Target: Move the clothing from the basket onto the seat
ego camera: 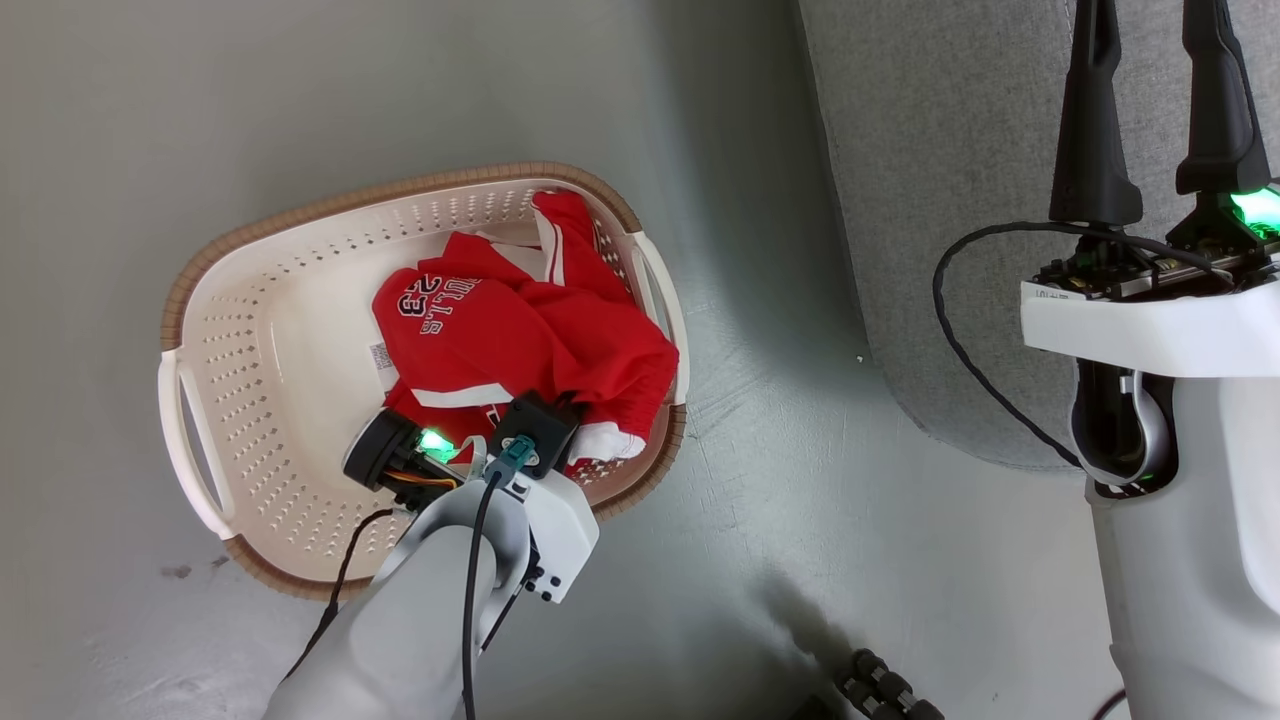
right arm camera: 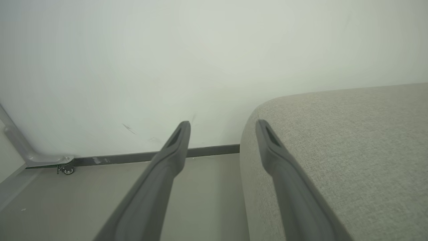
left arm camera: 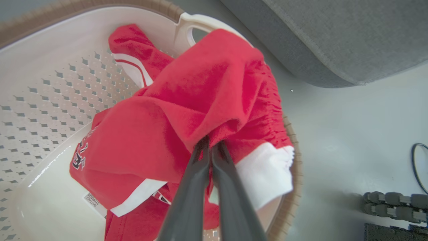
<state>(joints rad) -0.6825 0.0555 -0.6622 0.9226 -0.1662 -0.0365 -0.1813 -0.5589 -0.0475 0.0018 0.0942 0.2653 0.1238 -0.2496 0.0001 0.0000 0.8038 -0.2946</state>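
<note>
Left gripper (left arm camera: 210, 144), jaws shut on a fold of red clothing (left arm camera: 200, 97) heaped in the basket (ego camera: 270, 400) on the floor (ego camera: 800, 500) beside the seat (ego camera: 950, 200), prob. ready for the lift. Right gripper (right arm camera: 223, 124) hangs by seat edge, jaws wide, empty.

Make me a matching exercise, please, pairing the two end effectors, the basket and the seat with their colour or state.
Column one:
1. left end effector
2. right end effector
3. basket
4. seat

Column two:
A. grey woven fabric
B. shut on the clothing
C. open, holding nothing
D. cream, standing on the floor

Pairs: 1-B, 2-C, 3-D, 4-A
</note>
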